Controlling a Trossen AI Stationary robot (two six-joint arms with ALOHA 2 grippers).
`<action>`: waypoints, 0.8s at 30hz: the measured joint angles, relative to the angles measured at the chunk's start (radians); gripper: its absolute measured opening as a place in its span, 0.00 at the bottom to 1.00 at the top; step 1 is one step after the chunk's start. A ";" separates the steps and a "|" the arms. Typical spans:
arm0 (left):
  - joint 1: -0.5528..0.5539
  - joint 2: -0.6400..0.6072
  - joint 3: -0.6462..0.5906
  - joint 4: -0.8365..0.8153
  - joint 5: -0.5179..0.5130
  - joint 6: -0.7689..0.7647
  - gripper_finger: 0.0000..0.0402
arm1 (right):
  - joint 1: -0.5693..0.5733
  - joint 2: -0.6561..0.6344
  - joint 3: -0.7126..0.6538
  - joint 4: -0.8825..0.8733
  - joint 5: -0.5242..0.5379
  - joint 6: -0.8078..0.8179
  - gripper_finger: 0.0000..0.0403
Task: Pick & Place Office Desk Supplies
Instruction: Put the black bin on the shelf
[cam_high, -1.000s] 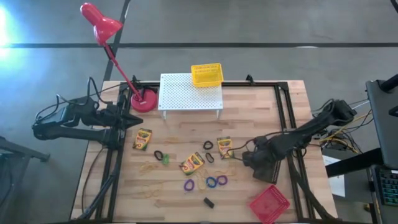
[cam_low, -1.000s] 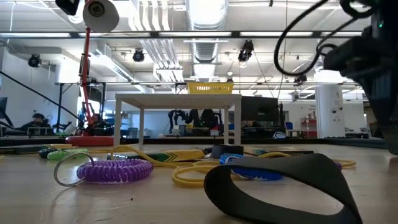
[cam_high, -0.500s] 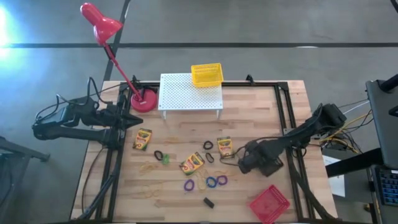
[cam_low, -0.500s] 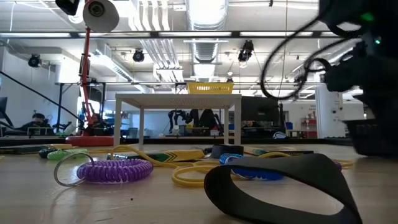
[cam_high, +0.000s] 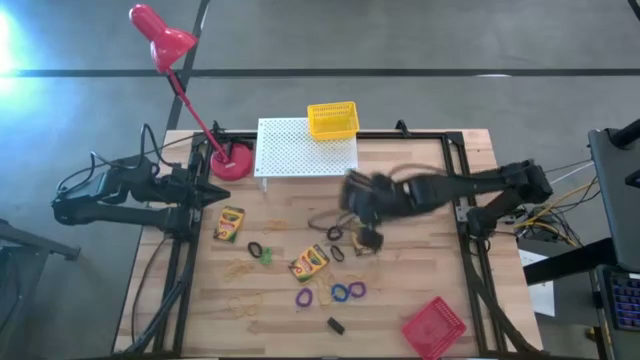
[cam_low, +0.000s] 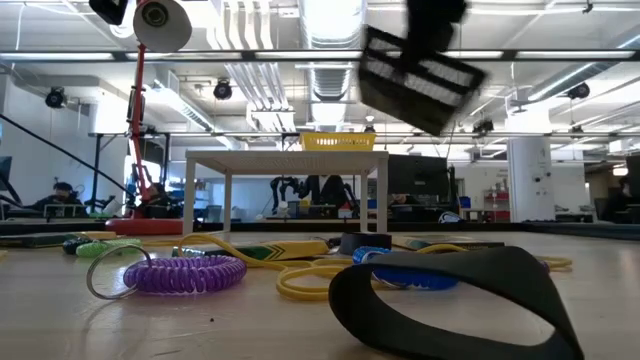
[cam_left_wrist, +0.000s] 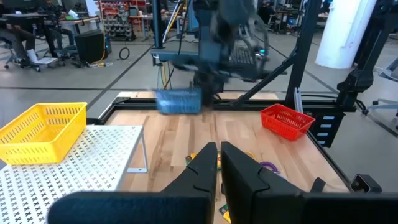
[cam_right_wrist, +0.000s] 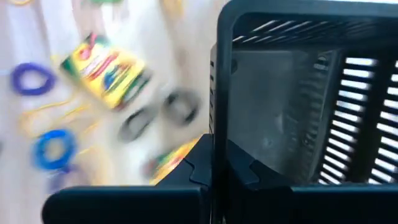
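Right pincer (cam_right_wrist: 214, 163) of mine is clenched on the rim of a dark slatted basket (cam_right_wrist: 292, 93), and I hold it in the air over the middle of the table (cam_high: 420, 290), just in front of the white perforated rack (cam_high: 305, 148). I judge this to be the step of carrying the basket to the rack, since none of the supplies is packed yet: the crayon boxes (cam_high: 230, 223) lie flat on the wood, with the purple loops (cam_high: 304, 297), the blue loop (cam_high: 342, 292), the green loop (cam_high: 266, 255) and the tiny black block (cam_high: 335, 324) scattered between them. Next I should set the basket down upright on the rack by the yellow basket without landing on it, then let go. My left pincer (cam_high: 215, 193) waits at the table's left edge, fingers together on nothing. Only the high view gives the whole layout, though there my right hand is a smear. The low view shows how high the basket hangs, well above the rack top. Only my right wrist view shows the grip itself, a finger on either side of the basket wall.
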 joint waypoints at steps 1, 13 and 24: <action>0.000 0.000 0.000 0.000 0.000 0.000 0.07 | -0.028 0.019 0.041 0.013 0.001 -0.105 0.02; 0.000 0.000 0.000 0.000 0.000 0.000 0.07 | -0.251 0.360 0.416 -0.035 -0.063 -0.613 0.02; 0.000 0.000 0.000 0.000 0.000 0.003 0.07 | -0.304 0.605 0.731 -0.343 -0.050 -0.518 0.06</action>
